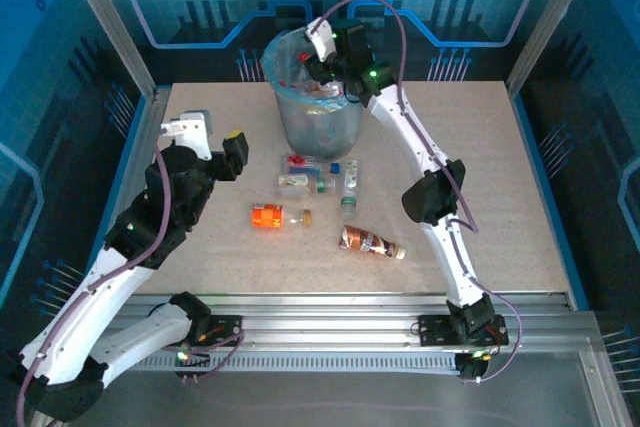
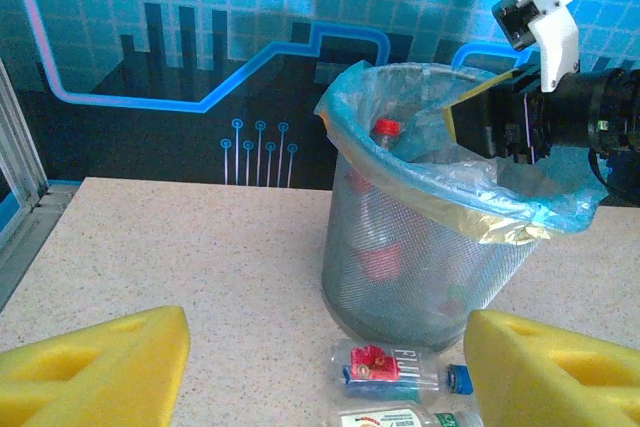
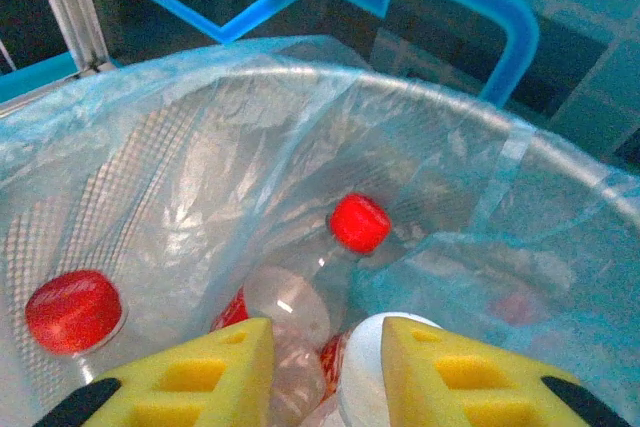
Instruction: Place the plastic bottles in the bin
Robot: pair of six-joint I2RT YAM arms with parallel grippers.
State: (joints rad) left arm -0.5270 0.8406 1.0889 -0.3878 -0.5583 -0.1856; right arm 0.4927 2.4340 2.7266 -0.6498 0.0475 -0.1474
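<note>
Left tool (image 2: 328, 347) gapes empty and right tool (image 3: 328, 349) (over the bin (image 1: 320, 132)) is partly shut; the bottles (image 1: 268, 216), likely light, slick and crushable, want a mid-body pinch.

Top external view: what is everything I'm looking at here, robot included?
plastic bottles on the table: five lying flat; one orange, one brown, three clear; in front of the bin.
plastic bottles in the bin: several, two red caps showing; full count hidden.
bin: one, grey with light-blue bag; far middle of the table.
table: one, speckled beige.
left gripper: yellow pads, open, left of the bottles.
right gripper: yellow pads, over the bin's mouth; open or shut unclear.
</note>
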